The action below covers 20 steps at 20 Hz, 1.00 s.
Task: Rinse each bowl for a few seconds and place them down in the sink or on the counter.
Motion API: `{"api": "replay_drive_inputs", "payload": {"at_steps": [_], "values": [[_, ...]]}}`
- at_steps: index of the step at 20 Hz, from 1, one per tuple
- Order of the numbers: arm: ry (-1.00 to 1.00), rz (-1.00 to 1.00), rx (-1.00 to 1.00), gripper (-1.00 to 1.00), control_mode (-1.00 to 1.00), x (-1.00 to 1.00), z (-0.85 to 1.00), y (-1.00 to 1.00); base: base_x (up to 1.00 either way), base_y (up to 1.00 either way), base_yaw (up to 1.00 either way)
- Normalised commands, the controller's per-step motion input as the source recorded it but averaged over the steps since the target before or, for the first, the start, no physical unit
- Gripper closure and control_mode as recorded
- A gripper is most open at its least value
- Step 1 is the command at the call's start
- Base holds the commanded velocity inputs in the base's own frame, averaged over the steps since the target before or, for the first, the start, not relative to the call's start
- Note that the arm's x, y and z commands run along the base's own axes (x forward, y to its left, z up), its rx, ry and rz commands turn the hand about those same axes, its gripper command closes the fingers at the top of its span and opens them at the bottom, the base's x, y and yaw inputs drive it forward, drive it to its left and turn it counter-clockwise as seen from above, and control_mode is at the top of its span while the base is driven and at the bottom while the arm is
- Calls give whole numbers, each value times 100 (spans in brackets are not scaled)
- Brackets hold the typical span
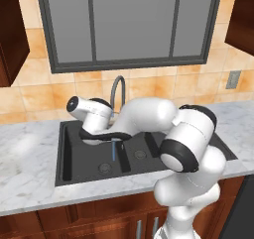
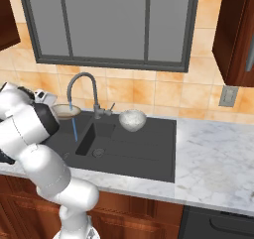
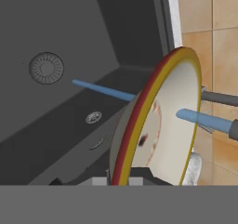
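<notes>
My gripper [image 3: 119, 180] is shut on the rim of the shallow bowl [image 3: 163, 125], which has a red and yellow edge and a pale inside. In the right base view this bowl [image 2: 66, 111] hangs over the large basin of the black sink [image 2: 149, 151], right under the spout of the grey gooseneck tap [image 2: 82, 79]. A blue water stream [image 3: 204, 121] hits the bowl's inside and another strand runs past it into the basin. The deep speckled whitish bowl [image 2: 132, 119] sits upright on the sink's flat part beside the tap. Most of my fingers are hidden behind the held bowl.
White marble counter [image 2: 213, 158] flanks the sink on both sides. My own arm crosses over the basins [image 1: 74, 158] in the left base view, in front of the tap [image 1: 117, 87]. Tiled wall and a window stand behind, with dark cabinets at the upper corners.
</notes>
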Motion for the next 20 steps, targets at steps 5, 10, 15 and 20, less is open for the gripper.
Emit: {"api": "replay_drive_inputs", "payload": {"at_steps": [5,10,15,20], "values": [[0,-5,-5,100,-100,4,-3,1,0,0,0],[-2,-5,-7,100,-100,-6,0,3,0,0,0],[-1,-9,-7,100,-100,-19,4,-17,0,0,0],[0,-12,-5,100,-100,-26,0,-40,0,0,0]]}}
